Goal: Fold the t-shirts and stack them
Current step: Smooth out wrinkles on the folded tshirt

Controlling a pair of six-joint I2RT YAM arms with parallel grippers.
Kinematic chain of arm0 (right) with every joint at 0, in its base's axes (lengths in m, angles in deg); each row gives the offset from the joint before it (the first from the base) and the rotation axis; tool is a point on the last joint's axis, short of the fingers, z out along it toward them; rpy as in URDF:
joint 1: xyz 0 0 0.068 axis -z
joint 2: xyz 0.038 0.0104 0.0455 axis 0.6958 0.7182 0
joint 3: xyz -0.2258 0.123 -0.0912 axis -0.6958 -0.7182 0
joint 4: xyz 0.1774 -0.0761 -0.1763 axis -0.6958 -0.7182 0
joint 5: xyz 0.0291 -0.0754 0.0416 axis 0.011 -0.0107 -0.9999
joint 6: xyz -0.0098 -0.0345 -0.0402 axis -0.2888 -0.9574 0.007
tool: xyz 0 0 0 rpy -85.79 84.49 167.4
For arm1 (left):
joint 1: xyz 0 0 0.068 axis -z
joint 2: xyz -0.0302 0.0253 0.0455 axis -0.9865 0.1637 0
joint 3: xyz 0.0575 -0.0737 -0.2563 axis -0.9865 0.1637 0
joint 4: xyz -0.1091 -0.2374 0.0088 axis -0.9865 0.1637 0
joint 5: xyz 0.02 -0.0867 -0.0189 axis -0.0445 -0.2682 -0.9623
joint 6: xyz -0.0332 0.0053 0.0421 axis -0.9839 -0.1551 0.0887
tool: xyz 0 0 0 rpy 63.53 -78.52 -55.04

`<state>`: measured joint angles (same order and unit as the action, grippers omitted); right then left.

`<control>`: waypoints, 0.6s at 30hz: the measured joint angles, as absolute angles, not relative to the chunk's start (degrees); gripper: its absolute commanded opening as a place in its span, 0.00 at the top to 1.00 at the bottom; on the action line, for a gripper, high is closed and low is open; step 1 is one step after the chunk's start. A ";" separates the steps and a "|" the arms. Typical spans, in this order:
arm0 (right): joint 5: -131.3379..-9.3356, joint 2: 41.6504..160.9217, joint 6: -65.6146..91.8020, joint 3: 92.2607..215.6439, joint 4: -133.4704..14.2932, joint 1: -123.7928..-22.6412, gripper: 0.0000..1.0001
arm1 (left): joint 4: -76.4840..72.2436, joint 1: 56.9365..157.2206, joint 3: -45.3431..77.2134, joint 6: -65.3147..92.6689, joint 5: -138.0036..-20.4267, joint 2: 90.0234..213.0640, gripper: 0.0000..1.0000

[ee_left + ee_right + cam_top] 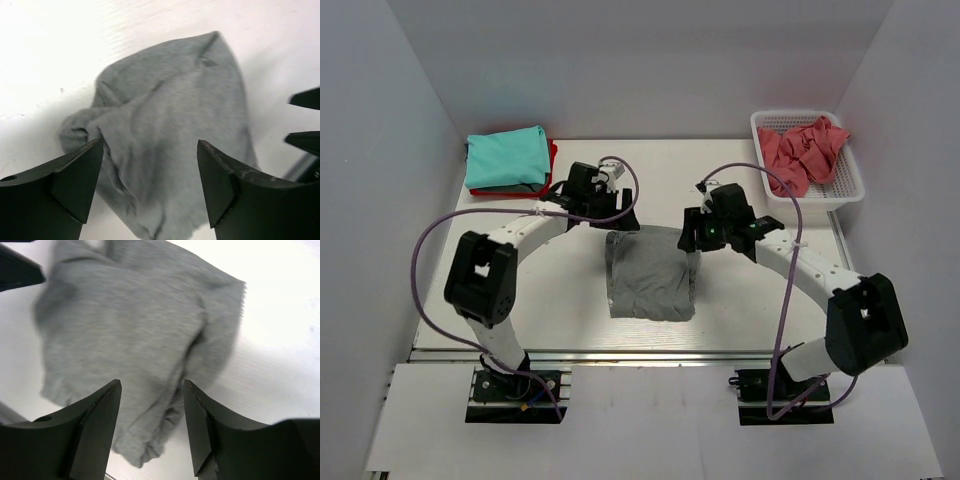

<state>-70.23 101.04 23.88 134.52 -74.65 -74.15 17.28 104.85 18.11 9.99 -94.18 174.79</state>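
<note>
A grey t-shirt [650,275] lies folded and a little rumpled in the middle of the table. My left gripper [613,218] hovers over its far left corner and my right gripper [693,238] over its far right corner. In the left wrist view the gripper [150,145] is open, with the grey cloth [175,115] lying loose below the gap. In the right wrist view the gripper [152,385] is also open above the grey cloth [130,325], gripping nothing. A folded teal t-shirt [505,158] rests on a red one [552,160] at the back left. Coral-pink t-shirts [805,150] are bunched in the basket.
The white mesh basket [850,190] stands at the back right corner. White walls close in the table on the left, right and back. The other arm's fingertips [305,120] show at the right edge of the left wrist view.
</note>
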 measured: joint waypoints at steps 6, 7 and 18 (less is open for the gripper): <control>-69.70 108.96 23.95 134.57 -75.79 -70.77 0.48 | 19.51 104.74 16.14 10.84 -92.84 183.20 0.38; -70.27 110.11 23.93 134.59 -75.72 -70.55 0.48 | 19.77 104.74 16.05 10.95 -92.80 183.68 0.40; -79.65 114.49 25.96 134.89 -67.90 -68.62 0.70 | 19.45 104.74 15.68 11.48 -93.06 184.10 0.89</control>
<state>-79.65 114.49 25.96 134.89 -67.90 -68.62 19.45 104.74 15.68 11.48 -93.06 184.10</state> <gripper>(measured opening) 0.417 0.191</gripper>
